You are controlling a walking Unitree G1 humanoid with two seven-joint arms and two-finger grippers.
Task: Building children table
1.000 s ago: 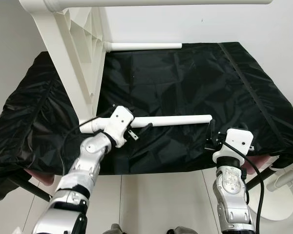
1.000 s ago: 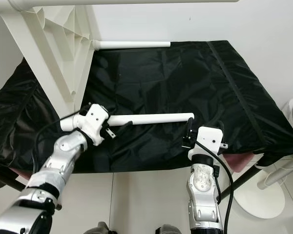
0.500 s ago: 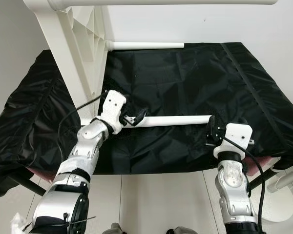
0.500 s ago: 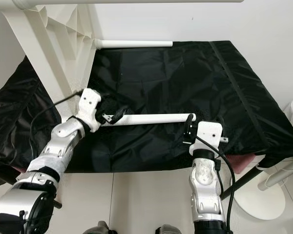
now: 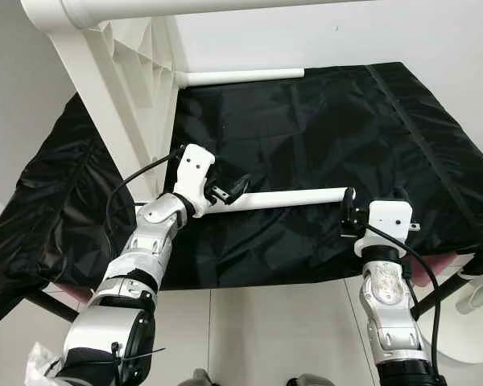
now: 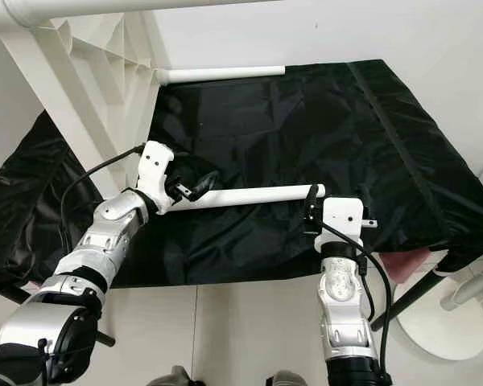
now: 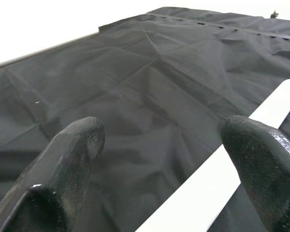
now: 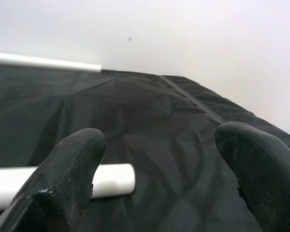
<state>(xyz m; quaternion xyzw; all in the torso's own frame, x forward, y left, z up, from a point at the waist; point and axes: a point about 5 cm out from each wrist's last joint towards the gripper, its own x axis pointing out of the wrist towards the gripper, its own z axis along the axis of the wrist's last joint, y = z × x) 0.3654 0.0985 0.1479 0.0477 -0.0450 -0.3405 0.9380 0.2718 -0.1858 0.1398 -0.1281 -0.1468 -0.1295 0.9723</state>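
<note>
arms: shiny silver with ring-shaped joints | wrists: white boxy blocks | cables: thin black wires looping along each arm | left gripper (image 5: 235,188), right gripper (image 5: 348,215): long black rough-looking fingers

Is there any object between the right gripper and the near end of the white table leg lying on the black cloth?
Nothing visible. The right gripper, open, sits just beyond the free end of the white table leg, with bare black cloth around it.

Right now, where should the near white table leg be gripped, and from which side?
Probably mid-shaft on the near white table leg, from above, fingers across it: it is a slim round tube lying flat on the black cloth, with the open left gripper already at one end.
</note>
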